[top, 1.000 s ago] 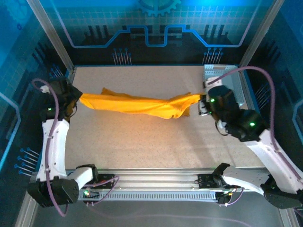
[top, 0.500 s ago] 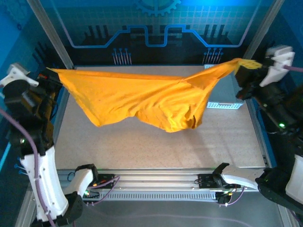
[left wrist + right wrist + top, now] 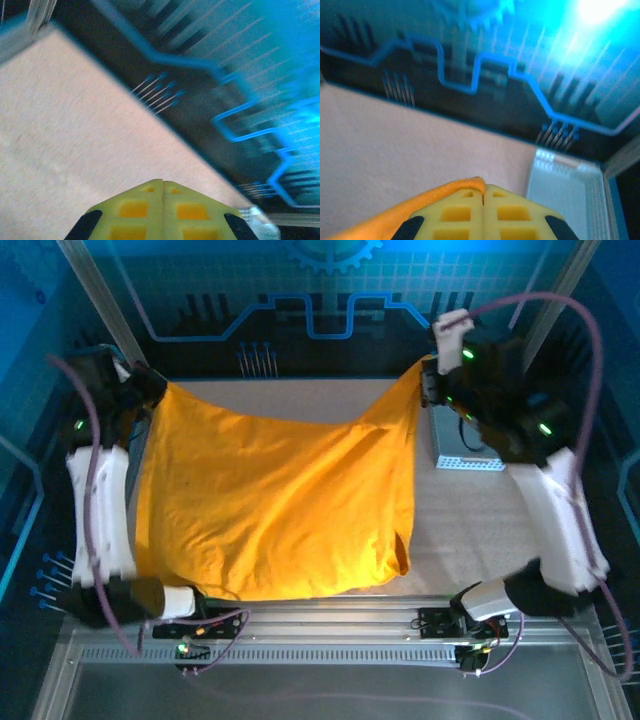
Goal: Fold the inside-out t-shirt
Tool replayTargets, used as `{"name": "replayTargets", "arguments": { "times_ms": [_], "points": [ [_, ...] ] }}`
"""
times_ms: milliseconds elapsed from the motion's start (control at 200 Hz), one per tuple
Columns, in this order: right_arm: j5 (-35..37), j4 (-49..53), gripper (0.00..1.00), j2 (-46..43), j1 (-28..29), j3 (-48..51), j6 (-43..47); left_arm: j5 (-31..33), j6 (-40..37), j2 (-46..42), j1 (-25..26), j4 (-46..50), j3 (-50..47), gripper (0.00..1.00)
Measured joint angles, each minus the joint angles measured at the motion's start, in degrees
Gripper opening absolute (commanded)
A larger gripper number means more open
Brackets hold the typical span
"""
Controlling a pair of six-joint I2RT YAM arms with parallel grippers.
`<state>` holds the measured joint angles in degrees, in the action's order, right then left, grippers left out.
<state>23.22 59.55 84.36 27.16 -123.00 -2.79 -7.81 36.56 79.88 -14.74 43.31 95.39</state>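
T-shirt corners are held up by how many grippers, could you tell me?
2. The left gripper pinches the t-shirt at its far-left corner; the right gripper pinches its far-right corner.

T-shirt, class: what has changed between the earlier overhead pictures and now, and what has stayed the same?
The t-shirt went from a bunched strip low over the table to an open sheet: both arms lifted it and carried its corners to the far edge. Left gripper and right gripper stayed shut on it; basket unmoved.
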Motion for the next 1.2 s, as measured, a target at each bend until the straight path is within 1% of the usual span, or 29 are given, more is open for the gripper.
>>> {"name": "replayTargets", "arguments": {
  "times_ms": [55, 105, 170, 230, 275, 340, 405, 435, 505, 590, 650, 705, 770, 845, 875, 895, 920, 955, 1005, 1055, 1120, 1201],
  "points": [
    [-1.79, 0.55, 0.00, 3.61, -2.97, -0.20, -0.52, -0.09, -0.37, 4.59, 0.00, 1.60, 0.00, 0.00],
    [-3.85, 1.42, 0.00, 6.12, -5.35, -1.66, -1.11, -0.17, -0.59, 6.88, 0.00, 2.84, 0.11, 0.00],
    [-7.61, 3.65, 0.00, 9.60, -8.52, -7.56, -2.23, -0.57, -0.61, 8.31, -0.02, 4.94, 1.95, 0.00],
    [-10.86, 5.03, 0.00, 12.59, -10.99, -15.91, -3.37, -1.31, -0.63, 8.22, 0.00, 5.22, 4.96, 0.00],
    [-12.87, 6.03, 0.00, 14.27, -11.93, -22.71, -3.69, -1.60, -0.57, 6.99, 0.00, 3.52, 6.56, 0.00],
    [-15.26, 7.54, 0.00, 16.46, -12.24, -33.27, -4.09, -1.95, -0.50, 3.63, 0.00, 0.22, 7.28, 0.00],
    [-17.92, 9.64, 0.00, 19.41, -12.28, -47.10, -4.44, -2.12, -0.50, -0.07, 0.00, -2.23, 7.54, 0.00],
    [-19.12, 9.75, 0.00, 19.58, -12.57, -50.62, -4.66, -2.19, -0.50, -2.08, -0.02, -3.58, 7.56, 0.00],
    [-21.11, 10.14, 0.00, 16.94, -13.49, -51.67, -4.96, -2.58, -0.44, -6.05, -0.04, -6.88, 7.13, 0.00],
    [-23.43, 12.22, 0.00, 14.34, -13.88, -51.76, -5.27, -3.67, -0.07, -10.97, -0.07, -11.39, 4.15, 0.00],
    [-25.05, 14.82, 0.00, 14.19, -13.88, -53.00, -5.38, -4.26, 0.17, -14.21, -0.07, -13.92, 0.17, 0.00],
    [-25.88, 17.25, 0.00, 13.81, -13.66, -52.24, -5.46, -4.52, 0.50, -16.94, -0.07, -15.98, -4.83, 0.00],
    [-24.98, 20.61, 0.00, 13.31, -11.50, -48.76, -5.62, -4.50, 0.79, -19.91, -0.07, -17.49, -12.55, 0.00],
    [-21.09, 22.84, 0.00, 11.80, -5.57, -39.50, -5.64, -4.46, 1.05, -22.27, -0.11, -18.47, -22.62, 0.00],
    [-18.71, 22.69, 0.00, 10.69, -2.71, -33.62, -5.77, -4.46, 1.11, -22.73, -0.11, -18.51, -26.80, 0.00],
    [-17.07, 21.81, 0.00, 9.51, -0.70, -27.87, -6.05, -4.44, 1.20, -22.91, -0.11, -18.60, -29.18, 0.00],
    [-15.67, 21.22, 0.00, 8.55, 0.83, -22.58, -6.29, -4.44, 1.25, -22.91, -0.11, -18.23, -32.20, 0.00],
    [-14.27, 18.01, 0.00, 5.99, 2.60, -11.47, -6.78, -4.37, 1.27, -22.67, -0.11, -17.51, -35.89, 0.00],
    [-14.03, 14.38, 0.00, 2.69, 3.28, 1.99, -7.72, -3.78, 1.27, -22.14, -0.11, -15.87, -39.23, 0.00],
    [-13.99, 11.74, 0.00, -0.17, 2.91, 12.57, -8.76, -2.82, 1.18, -21.73, -0.15, -13.88, -41.11, 0.00],
    [-14.01, 7.17, 0.00, -4.61, 2.38, 23.43, -9.92, -1.18, 0.98, -21.73, -0.22, -11.85, -41.62, 0.00],
    [-15.34, 0.70, 0.00, -12.57, 2.40, 35.32, -11.28, 1.53, 0.98, -22.27, -0.44, -10.67, -41.62, 0.00]
  ]
}}
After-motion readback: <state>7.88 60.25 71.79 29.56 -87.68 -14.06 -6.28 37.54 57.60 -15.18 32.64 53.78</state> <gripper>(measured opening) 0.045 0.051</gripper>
